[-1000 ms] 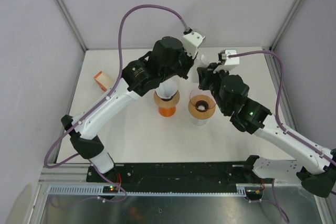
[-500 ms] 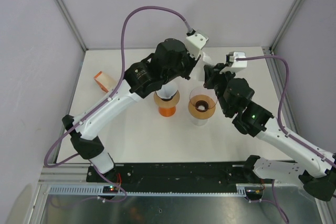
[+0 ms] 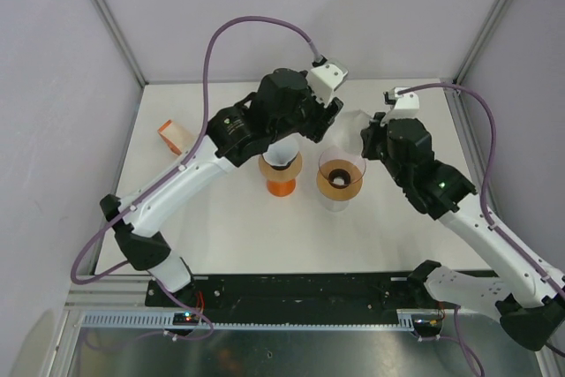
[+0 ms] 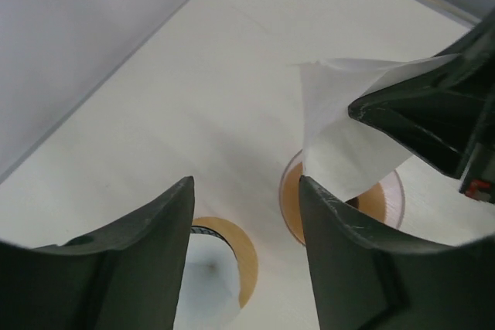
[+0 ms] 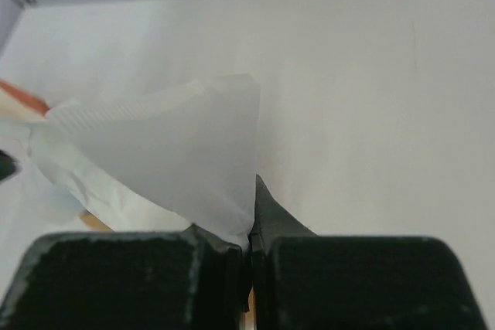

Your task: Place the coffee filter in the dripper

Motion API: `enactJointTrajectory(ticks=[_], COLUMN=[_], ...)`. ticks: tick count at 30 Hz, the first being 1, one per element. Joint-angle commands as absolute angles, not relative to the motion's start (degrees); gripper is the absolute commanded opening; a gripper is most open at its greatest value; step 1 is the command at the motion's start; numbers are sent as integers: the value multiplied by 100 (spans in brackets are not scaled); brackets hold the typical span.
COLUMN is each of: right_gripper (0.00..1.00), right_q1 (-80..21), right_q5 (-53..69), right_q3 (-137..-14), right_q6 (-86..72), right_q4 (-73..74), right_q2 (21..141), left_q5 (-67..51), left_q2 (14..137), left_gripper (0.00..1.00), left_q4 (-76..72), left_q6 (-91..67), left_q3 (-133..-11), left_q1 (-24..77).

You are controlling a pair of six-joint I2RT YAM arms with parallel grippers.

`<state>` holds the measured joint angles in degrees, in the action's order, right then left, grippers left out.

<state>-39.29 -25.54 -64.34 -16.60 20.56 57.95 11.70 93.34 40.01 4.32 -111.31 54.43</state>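
**PRE-PLACEMENT ALIGNMENT CHECK**

**Status.** The right gripper (image 5: 249, 231) is clamped on one edge of the coffee filter (image 5: 166, 152), jaws pressed together w/ the paper pinched between them. The left gripper (image 4: 246, 191) is spread wide w/ nothing between its fingers. It hangs over the gap between the dripper (image 3: 340, 178) and the orange holder (image 3: 280, 172), which has white paper inside.

**Filter pos.** Airborne, not in the dripper. In the overhead view it shows as a faint white flap just on the far side of the dripper, between the two grippers. In the left wrist view it fans out from the pinch point sideways and downward. Its lower edge overlaps the dripper rim in that line of sight. Whether it touches the rim cannot be told.

**Key relation.** The dripper mouth lies below the held filter and toward the near edge of the table (image 3: 221, 218) from the right gripper. The filter's long axis appears to run approx. sideways from the pinch toward the left gripper, not point-down. The dripper looks empty, w/ a dark hole at ctr.

**Judgement.** The right gripper is the nearer one and the only one loaded, so the placing move falls to it. Likely req'd:
- Carry the filter nearward over the mouth.
- Tip it upright.
- Lower it, then let go.

**Risk.** The thin paper may fold or catch on the rim if it goes in sideways. The left gripper looks close enough to assist w/ seating.
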Motion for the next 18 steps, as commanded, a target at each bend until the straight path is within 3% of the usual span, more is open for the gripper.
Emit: enactJointTrajectory(ticks=[1,9,18], right_gripper=[0,0,0], right_q1=[-3621,-3267,-3159], right_q5=[-1450,109,715], right_q3=[-7022,-7694,-7954], right_q6=[-1895,-1930,-1775], right_q4=[3765,5236,5477], right_q2=[5755,6303,7032], left_q5=[471,190,-234], left_q2=[8769,8629,8843], left_gripper=[63,68,72], left_q4=[3881,3900,3897], left_q6=[376,288,97], left_q3=[-11048,-10749,-10320], left_q1=[5432,5432,5399])
